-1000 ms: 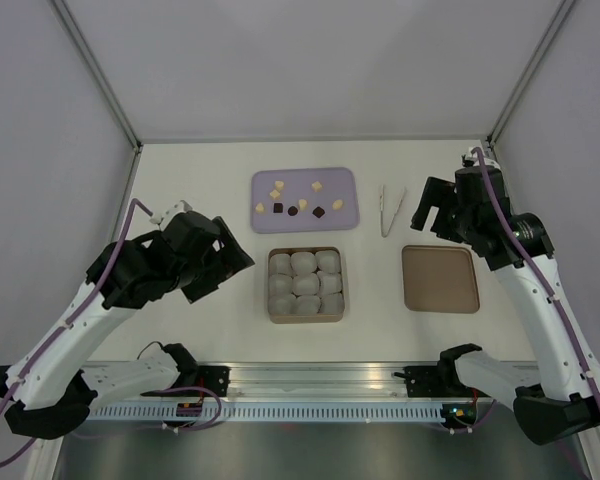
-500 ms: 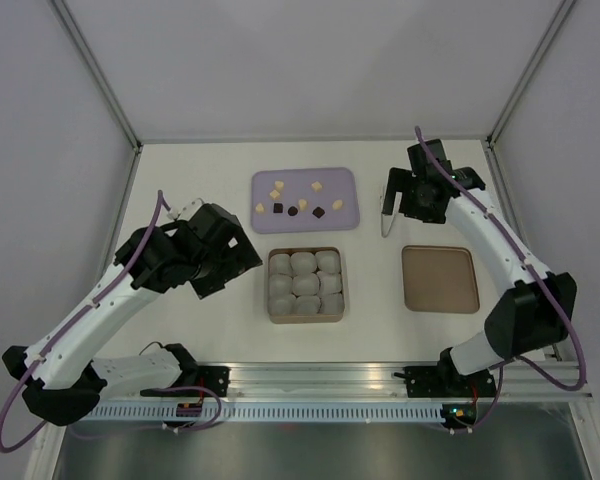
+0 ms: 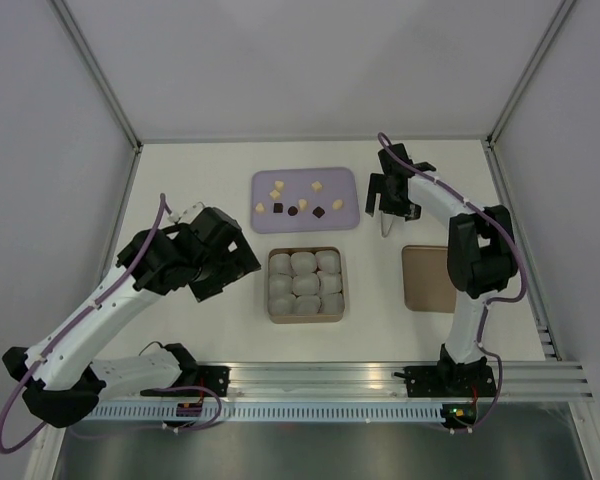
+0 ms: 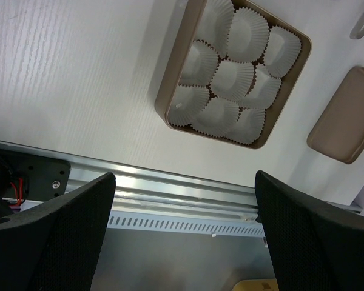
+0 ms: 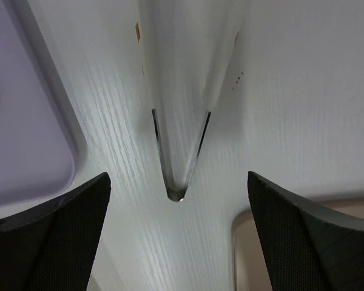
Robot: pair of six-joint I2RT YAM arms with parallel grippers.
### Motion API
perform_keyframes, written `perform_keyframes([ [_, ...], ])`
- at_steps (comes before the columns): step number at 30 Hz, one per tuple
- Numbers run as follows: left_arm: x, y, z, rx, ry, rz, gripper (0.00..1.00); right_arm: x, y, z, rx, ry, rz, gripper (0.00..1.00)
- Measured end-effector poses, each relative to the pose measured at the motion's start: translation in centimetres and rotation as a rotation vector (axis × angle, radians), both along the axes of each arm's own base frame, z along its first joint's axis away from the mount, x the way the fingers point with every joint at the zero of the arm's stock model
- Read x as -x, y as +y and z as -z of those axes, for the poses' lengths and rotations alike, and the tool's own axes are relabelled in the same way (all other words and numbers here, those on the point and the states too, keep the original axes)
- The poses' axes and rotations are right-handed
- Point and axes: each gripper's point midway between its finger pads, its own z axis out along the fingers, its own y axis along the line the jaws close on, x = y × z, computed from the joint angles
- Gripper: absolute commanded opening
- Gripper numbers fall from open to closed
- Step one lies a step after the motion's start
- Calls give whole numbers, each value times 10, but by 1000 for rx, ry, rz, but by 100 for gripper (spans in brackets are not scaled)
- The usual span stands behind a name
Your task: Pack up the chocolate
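On the grey-walled white table (image 3: 180,180), right gripper (image 3: 388,203) is hovering open and empty over tongs (image 5: 176,54) beside the lavender tray (image 3: 342,180); left gripper (image 4: 185,176) open and empty, high beside the box of white paper cases

Your white desk (image 3: 180,190) shows a faint wood grain. Plain pale grey panels close it in: a back wall (image 3: 310,60), a left wall (image 3: 35,150), a right wall (image 3: 575,110). Grey metal struts (image 3: 94,70) climb the far corners; an aluminium rail (image 3: 320,376) lines the near edge.
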Motion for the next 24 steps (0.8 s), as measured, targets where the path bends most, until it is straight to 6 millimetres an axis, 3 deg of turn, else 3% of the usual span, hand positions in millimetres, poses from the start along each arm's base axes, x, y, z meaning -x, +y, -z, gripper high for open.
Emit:
perform_keyframes([
  [14, 2, 1, 20, -31, 31, 6, 99, -31, 3, 47, 19, -13, 7, 95],
  [24, 3, 2, 22, -28, 29, 6, 99, -39, 3, 48, 3, -52, 51, 86],
])
